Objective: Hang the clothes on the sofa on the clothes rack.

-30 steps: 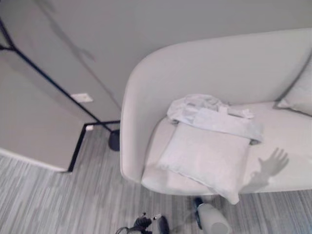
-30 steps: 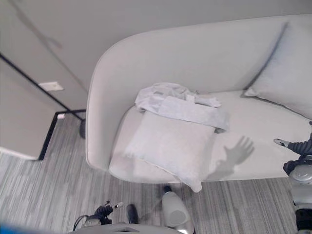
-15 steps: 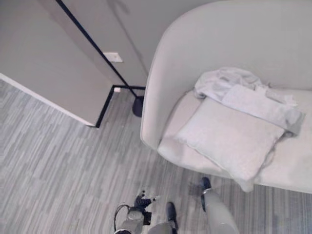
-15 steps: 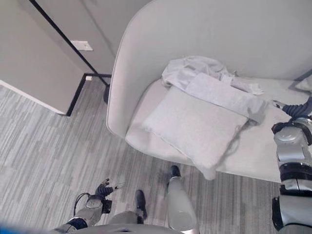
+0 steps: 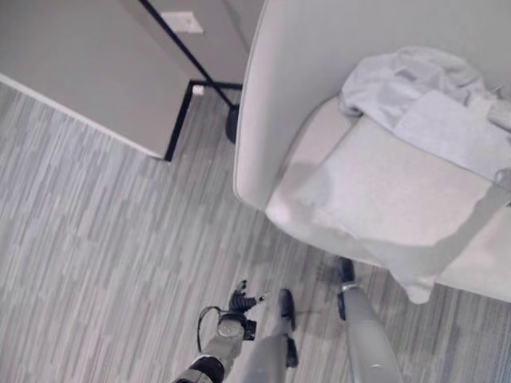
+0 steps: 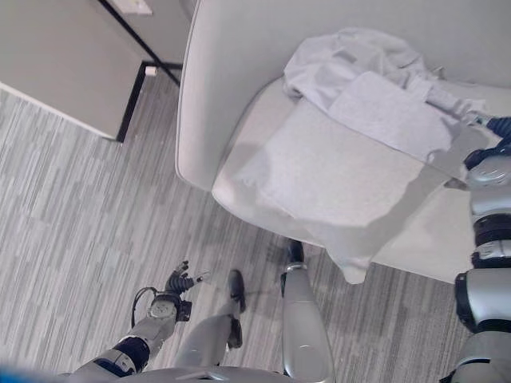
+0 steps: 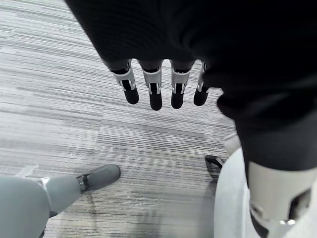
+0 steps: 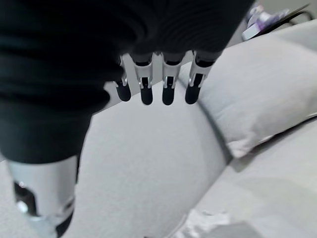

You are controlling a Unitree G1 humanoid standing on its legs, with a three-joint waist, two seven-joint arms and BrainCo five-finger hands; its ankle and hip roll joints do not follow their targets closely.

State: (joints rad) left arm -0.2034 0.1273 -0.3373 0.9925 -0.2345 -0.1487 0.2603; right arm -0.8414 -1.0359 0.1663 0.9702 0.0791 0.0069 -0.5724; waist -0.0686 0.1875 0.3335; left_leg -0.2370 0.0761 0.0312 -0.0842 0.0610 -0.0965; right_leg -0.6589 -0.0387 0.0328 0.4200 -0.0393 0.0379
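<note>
The left hand (image 7: 163,89) hangs and the right hand (image 8: 158,84) reaches out over the sofa, both empty with straight, relaxed fingers.

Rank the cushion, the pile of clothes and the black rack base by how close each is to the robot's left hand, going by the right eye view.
1. Cushion: on the sofa seat's front, nearest the left hand, which hangs low over the floor.
2. Black rack base: on the floor beside the sofa.
3. Clothes: heaped at the sofa back, behind the cushion, farthest.
</note>
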